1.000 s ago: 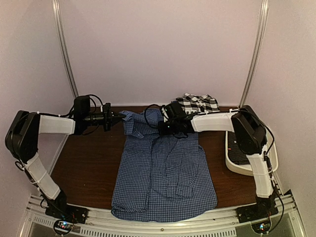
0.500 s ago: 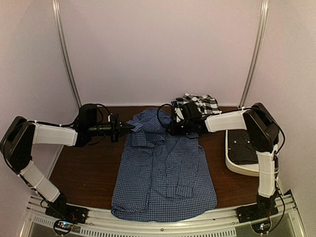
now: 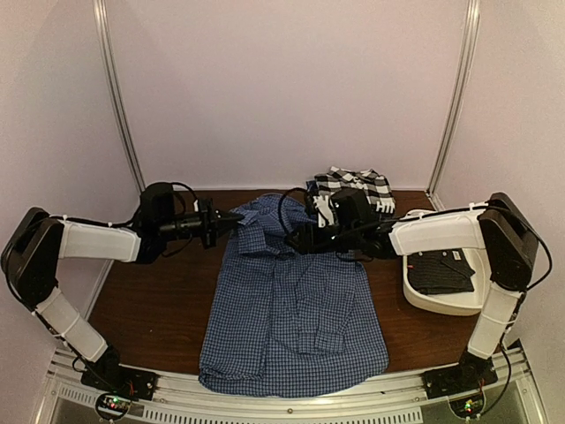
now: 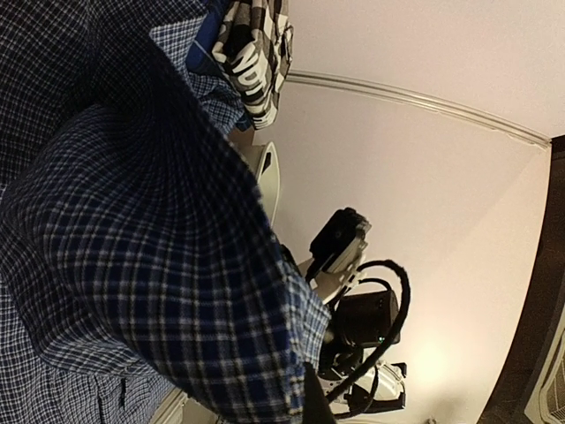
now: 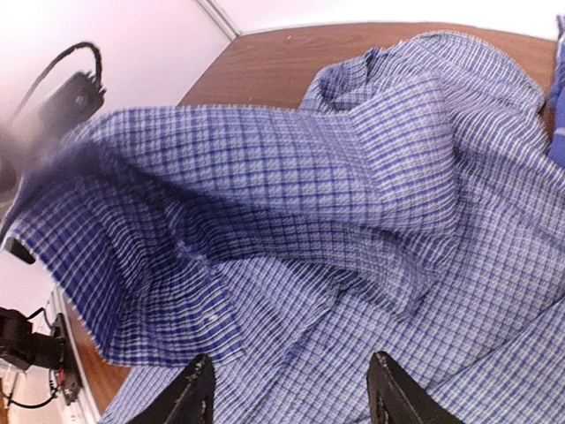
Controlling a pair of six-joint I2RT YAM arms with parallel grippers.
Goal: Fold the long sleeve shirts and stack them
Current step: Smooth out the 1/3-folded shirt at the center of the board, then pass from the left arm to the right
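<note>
A blue-and-white fine-check shirt (image 3: pixel 296 309) lies spread lengthwise on the brown table (image 3: pixel 150 291), collar end at the back. My left gripper (image 3: pixel 231 218) is shut on the shirt's back-left edge and holds that fold lifted; the cloth (image 4: pixel 132 247) fills the left half of the left wrist view. My right gripper (image 3: pixel 302 240) hovers over the shirt's upper middle, jaws open, nothing between the fingertips (image 5: pixel 196 389); the checked cloth (image 5: pixel 353 221) lies just beneath them. A black-and-white large-check shirt (image 3: pixel 355 184) lies bunched at the back of the table.
A white tub (image 3: pixel 415 296) sits at the table's right edge with a dark cloth (image 3: pixel 439 272) inside. Pale walls close in on the back and sides. Bare wood shows left of the shirt.
My right gripper has opened and let go of the shirt, its arm swinging out to the right. The left gripper has carried the shirt's edge rightward.
</note>
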